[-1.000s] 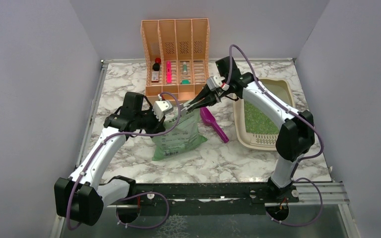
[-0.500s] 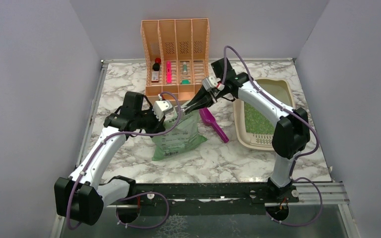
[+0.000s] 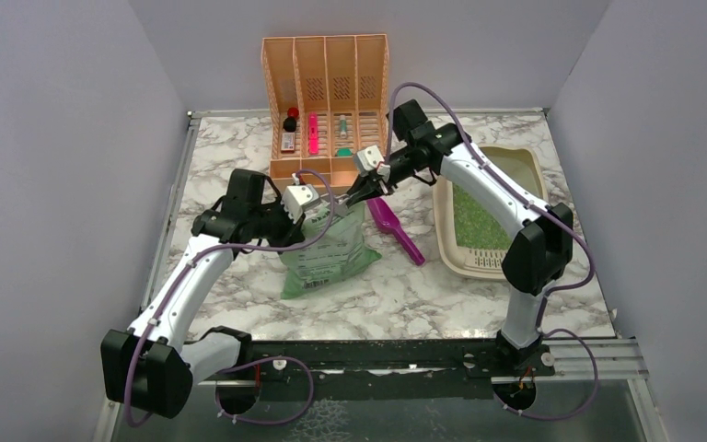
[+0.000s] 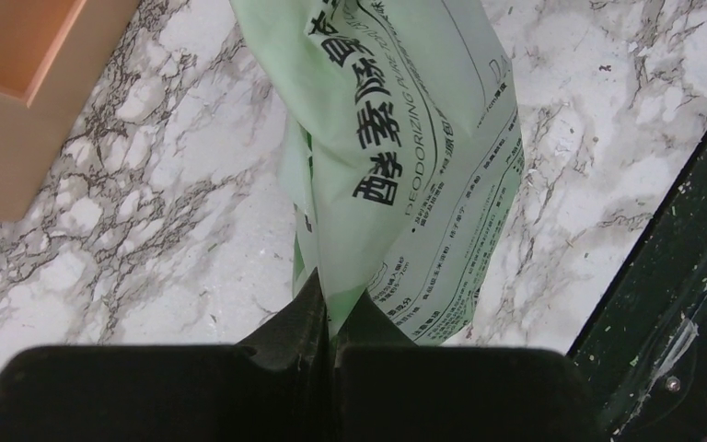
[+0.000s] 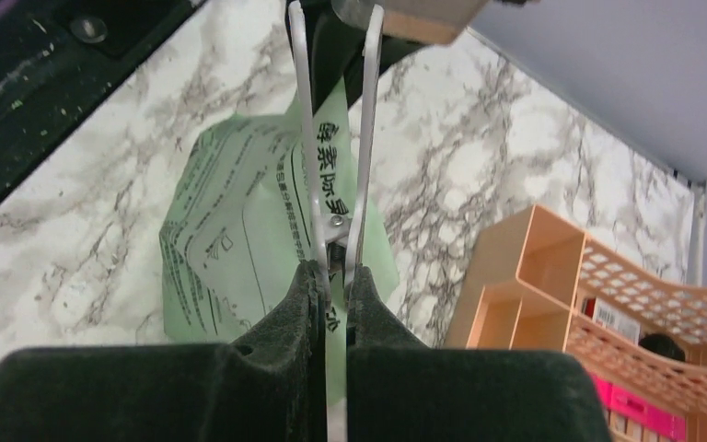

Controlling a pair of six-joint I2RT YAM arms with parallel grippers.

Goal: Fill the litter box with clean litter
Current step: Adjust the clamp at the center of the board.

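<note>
The beige litter box (image 3: 536,171) stands at the right, with clean litter (image 3: 474,221) as a green grainy layer inside it. A pale green printed bag (image 3: 327,253) stands mid-table, its top pinched in my shut left gripper (image 3: 325,210) (image 4: 331,296). My right gripper (image 3: 359,191) (image 5: 331,272) is shut on what looks like a pair of scissors (image 5: 306,138). The two thin pale blades stand apart on either side of the bag's (image 5: 230,230) raised top strip, right at the left gripper.
A purple scoop (image 3: 396,228) lies between the bag and the litter box. The peach slatted organizer (image 3: 327,92) with small items stands at the back, close behind both grippers. A dark metal rail (image 3: 405,354) runs along the near edge.
My right arm has dipped a little and turned, keeping the blades by the bag's top at the left gripper. The left arm and bag have stayed put.
</note>
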